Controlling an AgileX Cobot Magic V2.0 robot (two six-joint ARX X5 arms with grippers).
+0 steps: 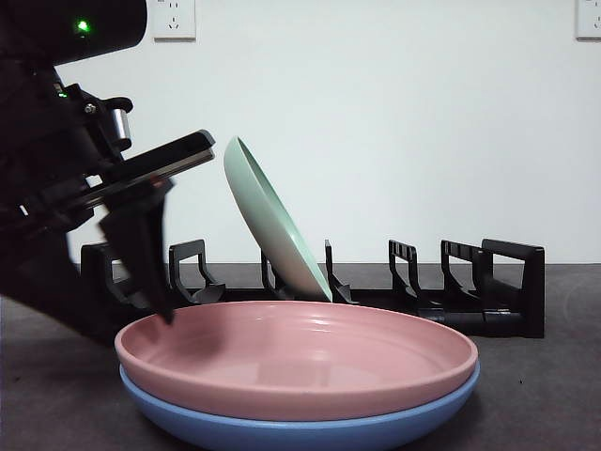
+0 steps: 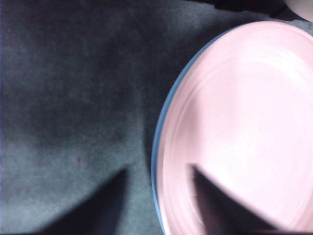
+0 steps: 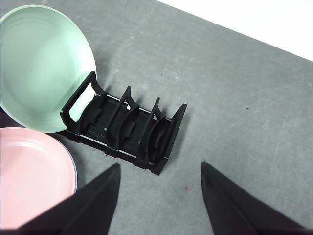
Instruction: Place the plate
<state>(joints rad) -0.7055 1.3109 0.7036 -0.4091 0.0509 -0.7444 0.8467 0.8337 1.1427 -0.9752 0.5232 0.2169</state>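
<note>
Left gripper (image 2: 159, 196) is sitting with jaws apart, straddling the rim of the round pink plate (image 1: 300, 362), stacked on the round blue plate (image 1: 310, 427) at the table's near edge. Behind, the pale green plate (image 1: 272, 221) is leaning in the black slotted rack (image 1: 451, 291). Right gripper (image 3: 159, 196) is hovering with jaws apart, holding nothing.
</note>
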